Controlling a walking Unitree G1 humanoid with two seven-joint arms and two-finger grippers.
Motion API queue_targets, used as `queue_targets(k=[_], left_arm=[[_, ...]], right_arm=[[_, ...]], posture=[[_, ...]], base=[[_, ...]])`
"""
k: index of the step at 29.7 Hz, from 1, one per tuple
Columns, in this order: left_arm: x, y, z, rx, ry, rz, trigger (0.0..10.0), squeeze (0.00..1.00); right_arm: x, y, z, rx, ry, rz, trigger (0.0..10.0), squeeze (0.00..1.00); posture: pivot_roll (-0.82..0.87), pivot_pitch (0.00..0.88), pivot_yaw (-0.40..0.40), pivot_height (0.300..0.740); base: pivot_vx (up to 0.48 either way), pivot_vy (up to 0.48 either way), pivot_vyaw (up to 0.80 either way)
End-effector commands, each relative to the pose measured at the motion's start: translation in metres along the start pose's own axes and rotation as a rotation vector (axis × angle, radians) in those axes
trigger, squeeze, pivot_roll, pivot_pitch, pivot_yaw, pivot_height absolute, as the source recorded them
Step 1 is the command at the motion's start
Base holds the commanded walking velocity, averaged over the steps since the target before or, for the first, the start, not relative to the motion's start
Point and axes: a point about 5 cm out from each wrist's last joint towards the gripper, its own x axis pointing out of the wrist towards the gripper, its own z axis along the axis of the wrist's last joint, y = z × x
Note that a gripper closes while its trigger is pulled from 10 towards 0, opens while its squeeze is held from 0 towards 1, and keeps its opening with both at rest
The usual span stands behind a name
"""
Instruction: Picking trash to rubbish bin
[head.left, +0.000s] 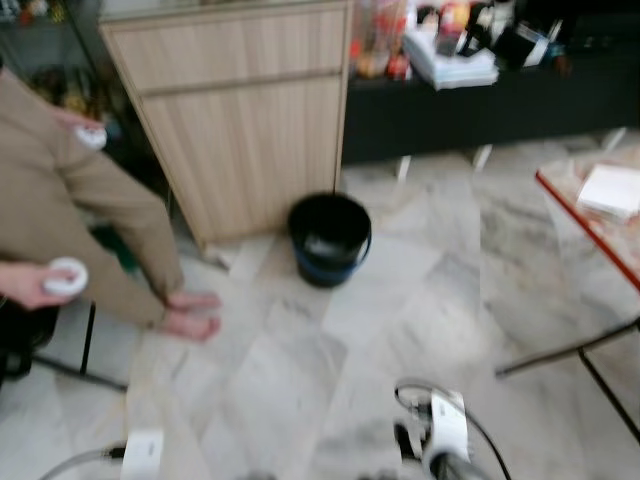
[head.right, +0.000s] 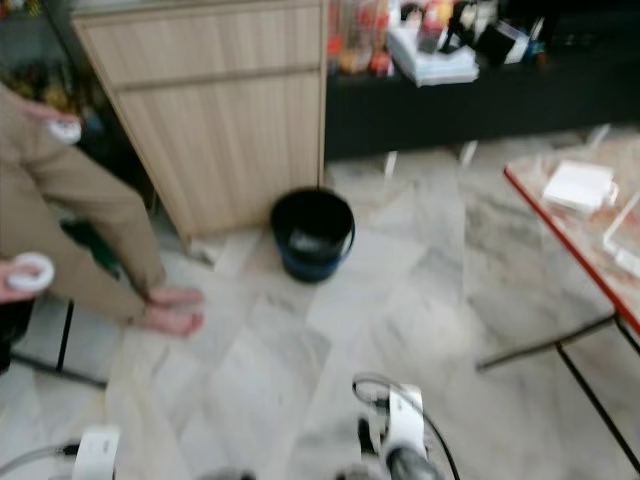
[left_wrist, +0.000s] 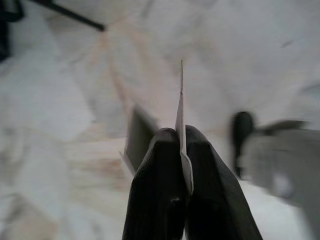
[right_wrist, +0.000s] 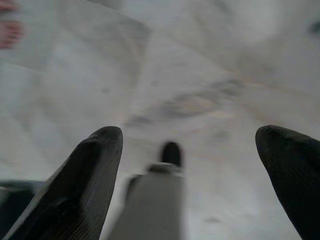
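- Left gripper (left_wrist: 181, 150) is clamped tight on a thin flat scrap (left_wrist: 180, 107), looks like paper or card seen edge-on, sticking out past the fingertips. Pinched that close to the edge probably because it's too thin to grab any other way.
- Right gripper (right_wrist: 190, 150) is spread wide with nothing between the fingers, just marble floor (right_wrist: 200, 65) under it. My guess is it's only along for the ride.
- Bin (head.left: 329, 238) is a black bucket on the floor, right by the corner of the light wood cabinet (head.left: 235, 110). Something pale sits inside it, too blurry to name.
- Both arms sit low at the near edge of the head views, right arm (head.left: 440, 430) with a looped cable, so the bin is well apart, straight ahead across open floor.
- Person (head.left: 60, 200) in beige is on the robot's left near the cabinet, bare feet (head.left: 190, 312) on the floor, a white round thing in one hand (head.left: 62, 277). Close-ish to the path to the bin, so that's where I'd be careful.
- Red-edged table (head.left: 590, 225) on the right with white stuff on it, dark shelf (head.left: 480, 90) of clutter behind.
- Everything's smeary, so I reckon it's walking: trash in hand, drop not yet done.
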Motion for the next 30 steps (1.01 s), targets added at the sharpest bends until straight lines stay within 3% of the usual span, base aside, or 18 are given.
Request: queue_targets(k=[1,4,30], left_arm=[[-0.0023,0.0104,-0.0110,0.022,0.037,0.023,10.0,0.00],[-0.0031,0.0102,-0.0135,0.029,0.042,0.019,10.0,0.00],[-0.0023,0.0143,-0.0111,0.026,0.037,0.030,10.0,0.00]], right_arm=[[0.0009,0.0100,-0.0003,-0.018,0.003,0.022,10.0,0.00],[0.0005,0.0097,-0.0023,0.029,0.006,0.011,10.0,0.00],[0.0015,0.0136,0.0012,0.048,0.001,0.027,10.0,0.00]], posture=[[0.11,0.200,-0.025,0.740],[0.11,0.204,-0.024,0.740],[0.13,0.222,-0.017,0.740]], base=[[0.307,0.000,0.76],[0.304,0.000,0.00],[0.307,0.000,0.00]])
